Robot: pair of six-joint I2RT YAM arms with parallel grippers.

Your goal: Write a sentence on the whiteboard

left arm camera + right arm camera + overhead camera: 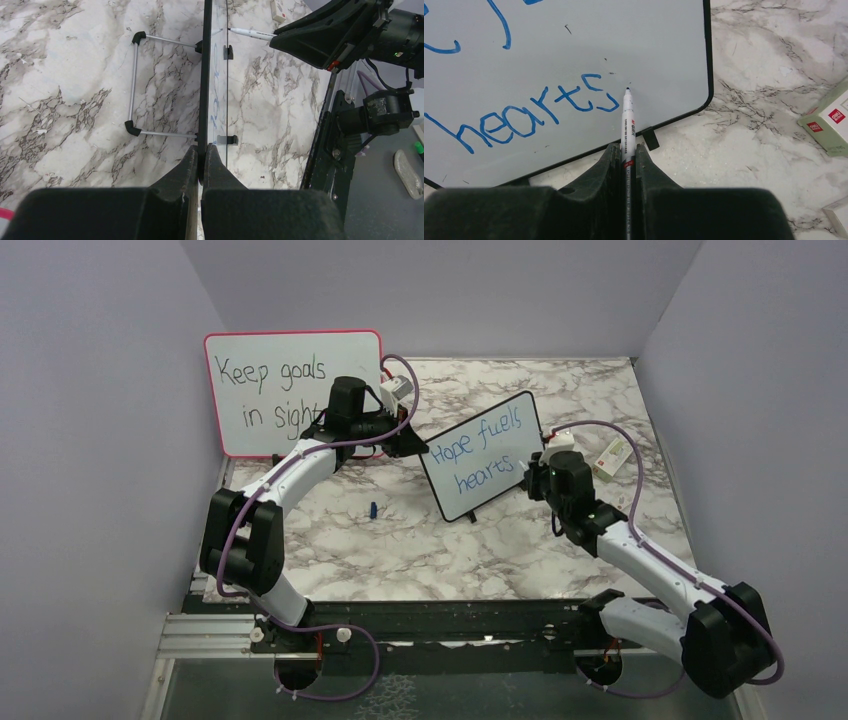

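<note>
Whiteboard (483, 457) looks light, stiff, kinda tippy | left gripper (201, 152) pinching its frame edge, good spot | right gripper (627, 149) clamped on marker (628, 112), tip by sentence (524, 107)

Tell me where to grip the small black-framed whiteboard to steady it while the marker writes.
Grip the whiteboard by its left side edge, coming in edge-on so the jaws close on front and back. The panel is thin and flat, propped on a wire stand, and that edge lies clear of the marker. The left gripper is clamped there.
</note>
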